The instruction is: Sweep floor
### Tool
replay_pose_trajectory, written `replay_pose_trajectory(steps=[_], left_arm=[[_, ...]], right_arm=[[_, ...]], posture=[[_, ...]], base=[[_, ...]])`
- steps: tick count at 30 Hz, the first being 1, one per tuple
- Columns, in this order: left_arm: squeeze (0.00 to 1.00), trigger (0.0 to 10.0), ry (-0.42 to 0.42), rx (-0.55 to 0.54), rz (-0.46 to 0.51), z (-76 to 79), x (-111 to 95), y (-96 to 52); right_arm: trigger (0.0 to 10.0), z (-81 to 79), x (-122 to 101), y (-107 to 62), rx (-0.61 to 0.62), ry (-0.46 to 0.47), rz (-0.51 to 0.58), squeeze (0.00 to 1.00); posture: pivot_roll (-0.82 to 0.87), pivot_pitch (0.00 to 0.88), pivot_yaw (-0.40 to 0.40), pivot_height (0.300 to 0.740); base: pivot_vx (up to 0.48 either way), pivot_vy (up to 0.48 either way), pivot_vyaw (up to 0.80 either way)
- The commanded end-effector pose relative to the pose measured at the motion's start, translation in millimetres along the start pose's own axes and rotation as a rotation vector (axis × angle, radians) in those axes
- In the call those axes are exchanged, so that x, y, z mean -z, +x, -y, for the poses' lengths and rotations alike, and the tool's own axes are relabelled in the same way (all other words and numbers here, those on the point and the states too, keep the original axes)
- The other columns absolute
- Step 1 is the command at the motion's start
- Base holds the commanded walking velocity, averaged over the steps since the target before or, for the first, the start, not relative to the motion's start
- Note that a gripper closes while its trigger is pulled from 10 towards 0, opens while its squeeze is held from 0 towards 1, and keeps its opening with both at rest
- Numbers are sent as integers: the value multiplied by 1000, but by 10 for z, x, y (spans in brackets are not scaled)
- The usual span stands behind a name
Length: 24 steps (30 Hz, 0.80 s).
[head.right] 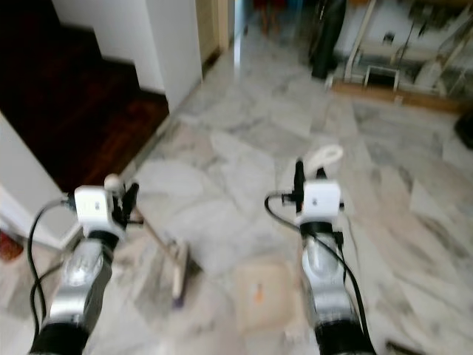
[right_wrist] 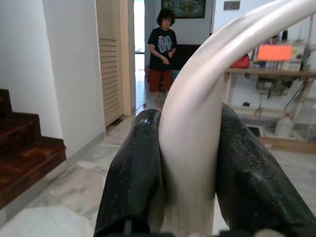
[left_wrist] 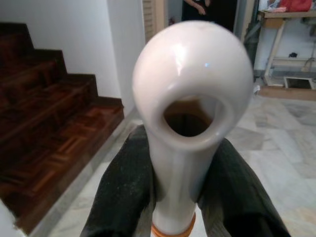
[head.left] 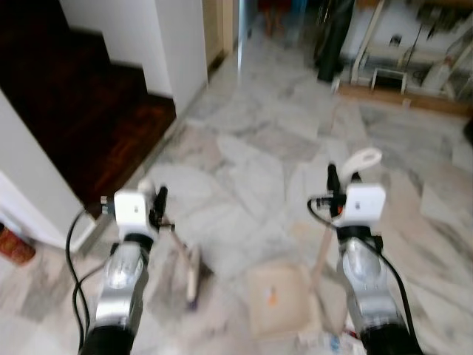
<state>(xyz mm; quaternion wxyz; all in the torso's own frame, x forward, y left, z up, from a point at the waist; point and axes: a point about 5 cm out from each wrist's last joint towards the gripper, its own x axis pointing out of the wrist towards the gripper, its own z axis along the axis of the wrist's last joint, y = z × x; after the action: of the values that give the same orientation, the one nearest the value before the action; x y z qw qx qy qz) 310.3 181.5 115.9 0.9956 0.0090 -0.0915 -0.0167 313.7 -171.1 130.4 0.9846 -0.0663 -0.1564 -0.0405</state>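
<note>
Dark wooden stairs (head.left: 81,103) on the far left. Left claw (left_wrist: 180,197) is clamped on the broom handle (left_wrist: 187,113), broom head (head.left: 194,277) down on the marble floor (head.left: 251,140) just ahead of it. Dustpan (head.left: 277,299) sits on the floor between the arms, contents too blurry to tell. Right claw (right_wrist: 190,168) is squeezed tight on the dustpan handle (right_wrist: 197,118). Person (right_wrist: 162,54) standing in the doorway

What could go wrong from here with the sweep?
1. A person stands in the doorway ahead; a forward push could bring the tools close to them.
2. The left gripper clamps the broom right at its handle tip, so it may twist or slip.
3. The stairs lie near on the left; the broom could knock them.
</note>
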Motion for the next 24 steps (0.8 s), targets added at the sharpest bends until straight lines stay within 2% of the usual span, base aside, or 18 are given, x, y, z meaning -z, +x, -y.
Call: replay_pose_trajectory(steps=[1, 8, 12, 24], left_arm=[[0, 10000, 4, 22, 49, 58, -85, 31], [0, 10000, 3, 21, 47, 54, -79, 27], [0, 10000, 0, 19, 46, 52, -77, 32], [0, 10000, -5, 19, 51, 59, -87, 46]], right_arm=[[10000, 75, -52, 12, 19, -14, 30, 0], [10000, 71, -53, 20, 19, -11, 28, 0], [10000, 64, -35, 26, 17, -7, 12, 0], [10000, 72, -33, 34, 22, -10, 6, 0]], posture=[[45, 63, 30, 740], [47, 72, 29, 740], [47, 78, 29, 740], [47, 85, 30, 740]], base=[[341, 0, 0], [336, 0, 0], [0, 0, 0], [0, 0, -800]])
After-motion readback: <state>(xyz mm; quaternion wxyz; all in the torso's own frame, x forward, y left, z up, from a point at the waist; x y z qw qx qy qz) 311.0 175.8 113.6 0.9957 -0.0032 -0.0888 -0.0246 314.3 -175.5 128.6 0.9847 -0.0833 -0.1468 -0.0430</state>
